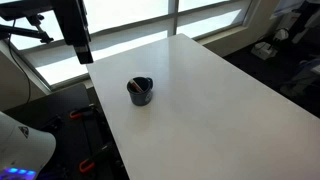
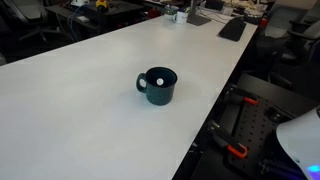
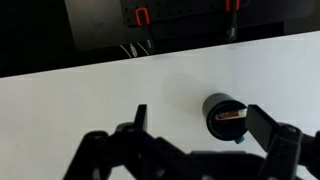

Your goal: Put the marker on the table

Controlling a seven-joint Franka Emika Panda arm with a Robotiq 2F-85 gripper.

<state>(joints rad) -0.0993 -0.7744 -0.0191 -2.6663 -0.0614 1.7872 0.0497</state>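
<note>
The marker (image 3: pixel 228 115) lies inside a small dark round cup (image 3: pixel 225 118); its reddish-orange end shows in the wrist view. The cup stands on the white table (image 1: pixel 210 110) near one long edge, seen in both exterior views (image 1: pixel 140 91) (image 2: pixel 157 86). The marker's end also peeks from the cup in both exterior views (image 1: pixel 134 87) (image 2: pixel 155 76). My gripper (image 3: pixel 200 125) is open and empty, well above the table. In the wrist view the cup sits just inside the right finger. In an exterior view the gripper (image 1: pixel 84 52) hangs beyond the table's far corner.
Red-handled clamps (image 3: pixel 141 15) sit past the table's edge in the wrist view. A keyboard (image 2: pixel 232 28) and small items lie at the table's far end. The white robot base (image 1: pixel 20 148) stands beside the table. Windows run behind.
</note>
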